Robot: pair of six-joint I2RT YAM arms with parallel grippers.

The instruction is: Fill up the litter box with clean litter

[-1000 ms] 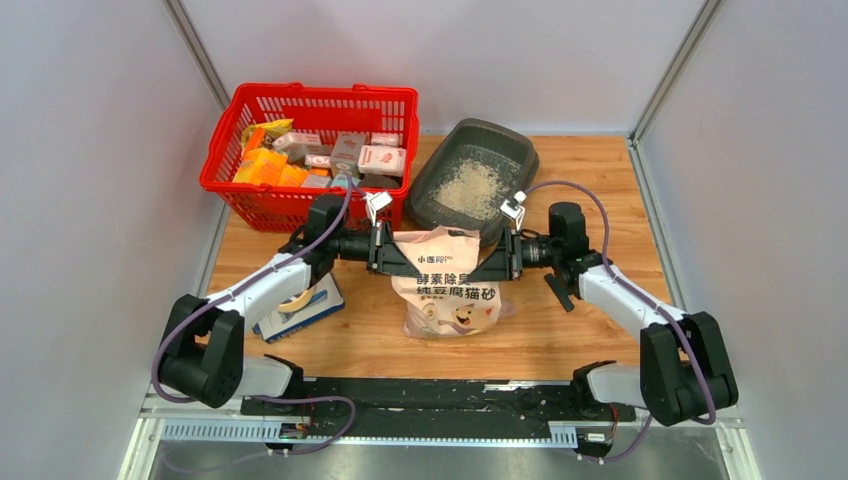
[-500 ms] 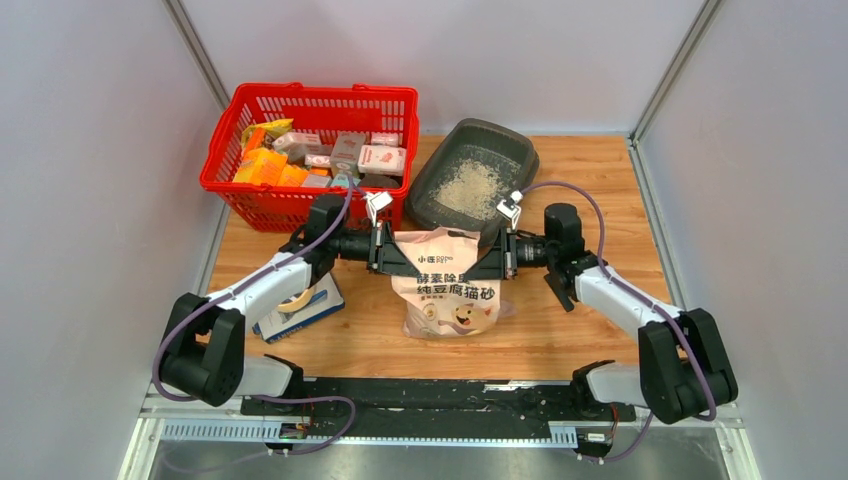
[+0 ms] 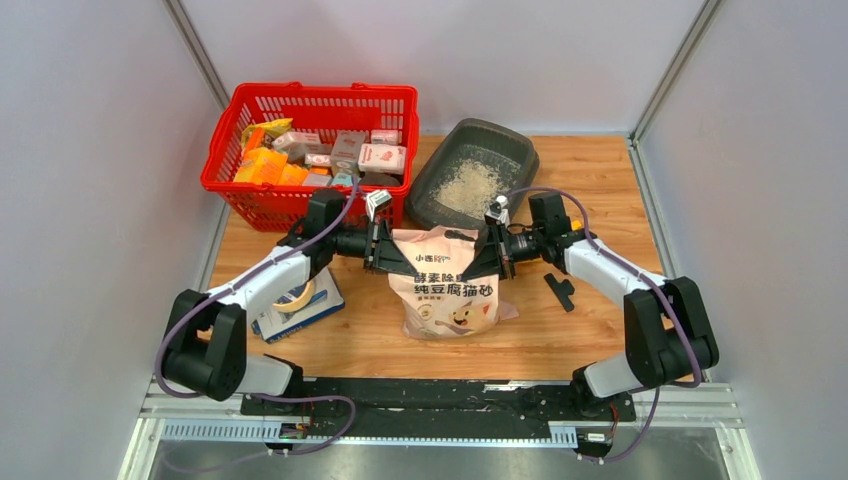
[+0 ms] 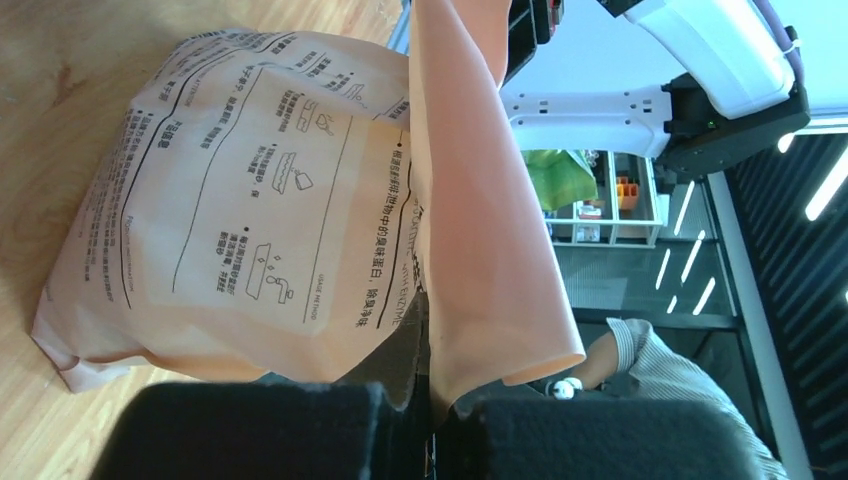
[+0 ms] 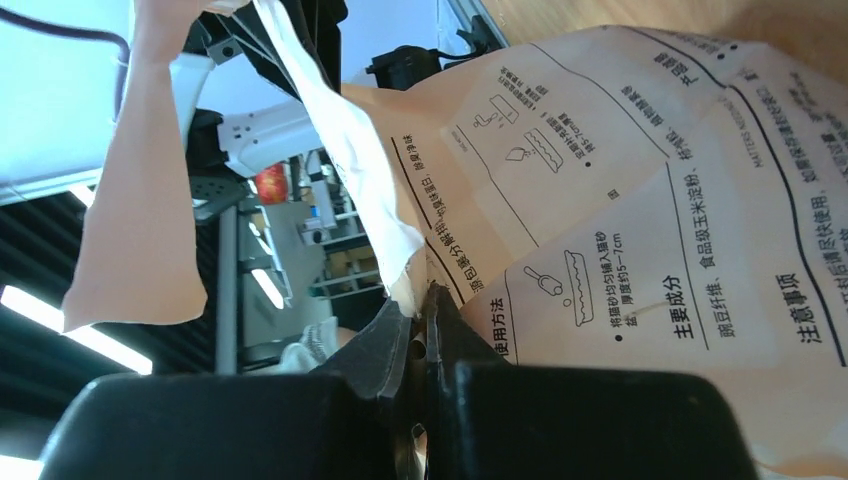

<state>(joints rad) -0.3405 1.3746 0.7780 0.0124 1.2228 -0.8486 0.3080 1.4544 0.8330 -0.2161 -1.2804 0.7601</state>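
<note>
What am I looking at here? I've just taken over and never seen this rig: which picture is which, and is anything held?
Two robot arms stand side by side, each ending in a two-finger gripper. One picture looks down from above and behind them; the other two come from a camera on each wrist. On the wooden table stand a red basket of packets, a dark grey litter box with a thin patch of pale litter, and, in the middle, an upright pink-beige bag with a cartoon cat. A tape roll lies left, a small black piece right. The left gripper is shut on the bag's top left corner, the right gripper on its top right; both wrist pictures show the bag pinched between the fingers.
</note>
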